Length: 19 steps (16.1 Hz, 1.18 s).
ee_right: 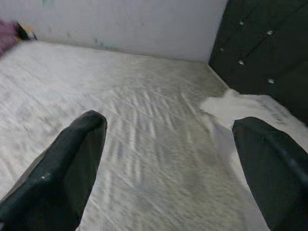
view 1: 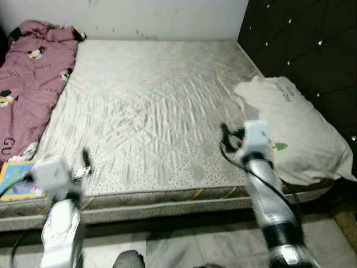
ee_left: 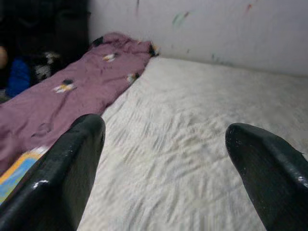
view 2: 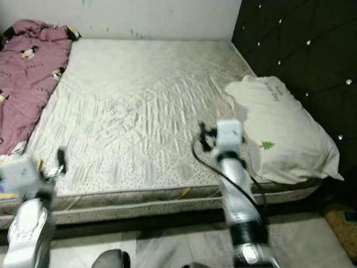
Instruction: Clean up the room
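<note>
bare mattress against white wall, dark tufted headboard.

We hold both silver arms raised forward. Our left black two-fingered gripper sits low at our left, its fingers spread wide apart. Our right black two-fingered gripper reaches further ahead, fingers likewise parted.

Setting: bedroom in a home. Evidence: a bare quilted mattress takes up most of the head views, set into a corner against a marked white wall. Dark button-tufted headboard along its right side. White pillow lies beside the headboard. Pink cartoon-print blanket bunched along the left edge. Pale floor below.
</note>
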{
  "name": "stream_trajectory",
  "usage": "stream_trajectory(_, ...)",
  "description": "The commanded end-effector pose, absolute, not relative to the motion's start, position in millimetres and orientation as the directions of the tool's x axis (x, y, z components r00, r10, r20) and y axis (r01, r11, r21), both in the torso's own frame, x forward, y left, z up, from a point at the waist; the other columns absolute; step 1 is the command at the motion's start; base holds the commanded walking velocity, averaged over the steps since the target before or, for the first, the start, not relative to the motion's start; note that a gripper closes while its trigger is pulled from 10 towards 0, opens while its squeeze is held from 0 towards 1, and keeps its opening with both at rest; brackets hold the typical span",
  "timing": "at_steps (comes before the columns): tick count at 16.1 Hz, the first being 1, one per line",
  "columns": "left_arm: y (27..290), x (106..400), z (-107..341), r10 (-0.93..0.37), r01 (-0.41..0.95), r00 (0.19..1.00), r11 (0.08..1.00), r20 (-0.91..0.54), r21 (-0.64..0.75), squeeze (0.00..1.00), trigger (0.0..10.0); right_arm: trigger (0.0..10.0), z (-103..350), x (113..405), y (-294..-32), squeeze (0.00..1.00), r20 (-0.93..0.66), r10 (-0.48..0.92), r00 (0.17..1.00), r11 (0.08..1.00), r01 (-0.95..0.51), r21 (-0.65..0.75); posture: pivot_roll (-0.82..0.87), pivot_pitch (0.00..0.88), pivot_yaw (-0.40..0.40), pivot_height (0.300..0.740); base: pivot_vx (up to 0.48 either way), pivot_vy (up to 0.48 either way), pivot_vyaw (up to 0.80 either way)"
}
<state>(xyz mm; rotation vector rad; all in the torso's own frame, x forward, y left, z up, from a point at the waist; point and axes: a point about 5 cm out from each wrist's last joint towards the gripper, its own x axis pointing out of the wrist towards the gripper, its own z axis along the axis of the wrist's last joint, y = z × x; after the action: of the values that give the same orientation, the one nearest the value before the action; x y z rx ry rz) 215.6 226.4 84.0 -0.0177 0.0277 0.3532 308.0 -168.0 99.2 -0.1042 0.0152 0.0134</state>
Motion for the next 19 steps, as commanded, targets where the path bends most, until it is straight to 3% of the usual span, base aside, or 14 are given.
stream_trajectory(1, 227, 213, 90, 0.340, -0.340, 0.940, 0.940, -0.017, -0.030, 0.00, 10.0, 10.0, 106, 305, -171, 0.00, -0.004, 0.003, 1.000, 0.993, -0.004, -0.114, 0.10, 0.000, -0.032, 0.740, 0.000, 0.000, 0.00)
stream_trajectory(5, 215, 223, 99, 0.264, -0.264, 0.964, 0.964, 0.010, -0.015, 0.00, 10.0, 10.0, 113, 302, -169, 0.00, -0.017, -0.012, 1.000, 0.994, 0.010, -0.111, 0.08, 0.000, -0.052, 0.740, 0.000, 0.000, 0.00)
stream_trajectory(11, 200, 233, 98, 0.161, -0.163, 0.987, 0.982, -0.027, -0.098, 0.00, 10.0, 10.0, 114, 297, -166, 0.00, -0.016, -0.074, 0.997, 0.996, 0.073, -0.060, 0.02, 0.000, 0.043, 0.740, 0.000, 0.000, 0.00)
stream_trajectory(19, 170, 246, 91, 0.029, -0.038, 0.997, 0.990, -0.065, -0.138, 0.00, 10.0, 10.0, 108, 282, -183, 0.00, -0.041, -0.125, 0.991, 0.990, 0.122, -0.067, -0.03, 0.000, 0.080, 0.740, 0.000, 0.000, 0.00)
